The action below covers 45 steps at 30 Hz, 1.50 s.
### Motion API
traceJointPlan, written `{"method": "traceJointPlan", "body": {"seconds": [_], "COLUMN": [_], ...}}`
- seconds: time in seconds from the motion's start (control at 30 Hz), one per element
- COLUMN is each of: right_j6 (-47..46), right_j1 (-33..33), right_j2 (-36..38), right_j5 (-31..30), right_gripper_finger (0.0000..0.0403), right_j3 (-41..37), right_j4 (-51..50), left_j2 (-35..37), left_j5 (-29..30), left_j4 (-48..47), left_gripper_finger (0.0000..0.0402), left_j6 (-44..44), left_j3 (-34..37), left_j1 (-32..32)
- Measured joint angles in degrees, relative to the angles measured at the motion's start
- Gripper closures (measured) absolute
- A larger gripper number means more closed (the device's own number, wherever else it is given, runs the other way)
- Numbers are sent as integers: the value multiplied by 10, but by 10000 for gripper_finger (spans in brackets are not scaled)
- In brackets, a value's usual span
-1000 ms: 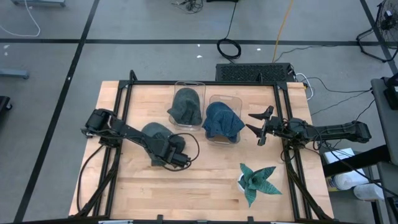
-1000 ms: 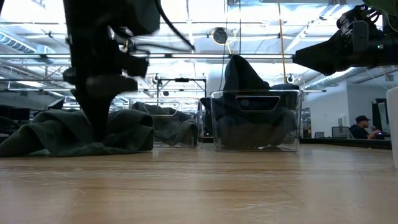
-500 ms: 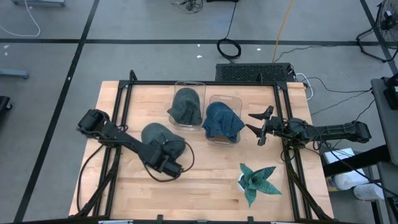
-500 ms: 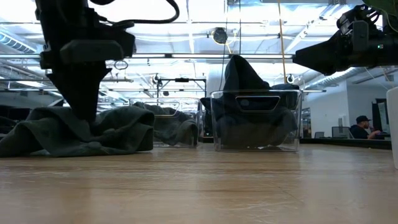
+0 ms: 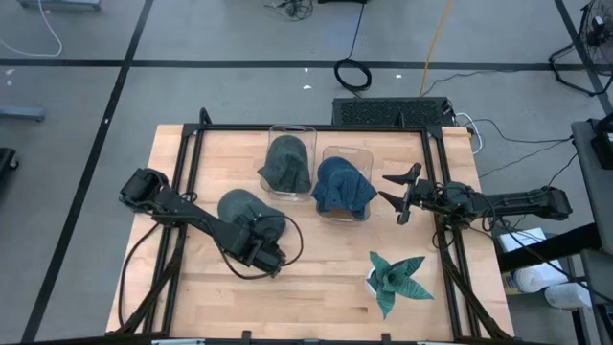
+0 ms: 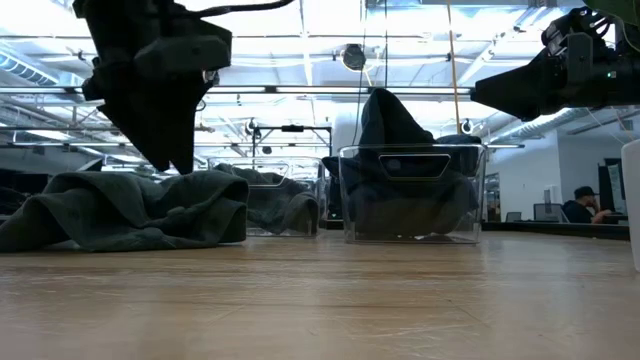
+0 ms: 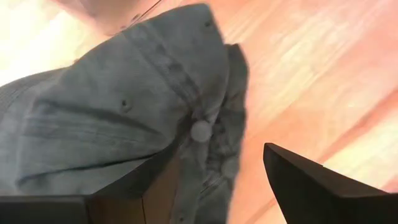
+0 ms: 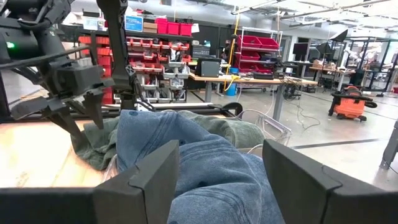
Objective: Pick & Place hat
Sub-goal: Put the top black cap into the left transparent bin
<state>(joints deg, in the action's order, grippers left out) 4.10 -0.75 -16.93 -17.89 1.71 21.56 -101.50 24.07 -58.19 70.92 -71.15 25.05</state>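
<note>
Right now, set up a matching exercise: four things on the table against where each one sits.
Things:
1. grey hat
2. green hat
3. blue hat
4. toy plant

Places:
A. in the clear bin nearer the right arm
B. loose on the wood, by the left hand
C. on the table's near right part
D. in the clear bin nearer the left arm

Pairs: 1-B, 2-D, 3-A, 4-C

Your workstation sits on a grey floor crossed by dark tape lines. Behind it, note red storage bins on shelving, workbenches, and bright ceiling lights.
</note>
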Motion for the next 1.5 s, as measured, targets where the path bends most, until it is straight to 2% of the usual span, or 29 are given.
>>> {"method": "traceJointPlan", "body": {"seconds": [0.2, 0.43, 0.73, 1.0, 1.13, 1.37, 1.5], "right_j6": [0, 0, 0, 0, 0, 0, 0], "right_j1": [0, 0, 0, 0, 0, 0, 0], "right_j2": [0, 0, 0, 0, 0, 0, 0], "right_j5": [0, 0, 0, 0, 0, 0, 0], "right_gripper_finger": [181, 181, 181, 181, 181, 181, 181], "right_j3": [0, 0, 0, 0, 0, 0, 0], "right_j4": [0, 0, 0, 0, 0, 0, 0], "left_j2": [-43, -107, -170, -201, -201, -201, -201], "left_j5": [4, 17, 8, 32, 29, 17, 10], "left_j4": [-19, -127, -151, -148, -129, -100, -103], "left_gripper_finger": [160, 160, 160, 165, 215, 382, 394], "left_j6": [3, 11, 19, 34, 31, -21, -25], "left_j3": [-33, -101, -84, -78, -78, -78, -82], "left_j1": [4, -14, -32, -28, -28, -28, -29]}}
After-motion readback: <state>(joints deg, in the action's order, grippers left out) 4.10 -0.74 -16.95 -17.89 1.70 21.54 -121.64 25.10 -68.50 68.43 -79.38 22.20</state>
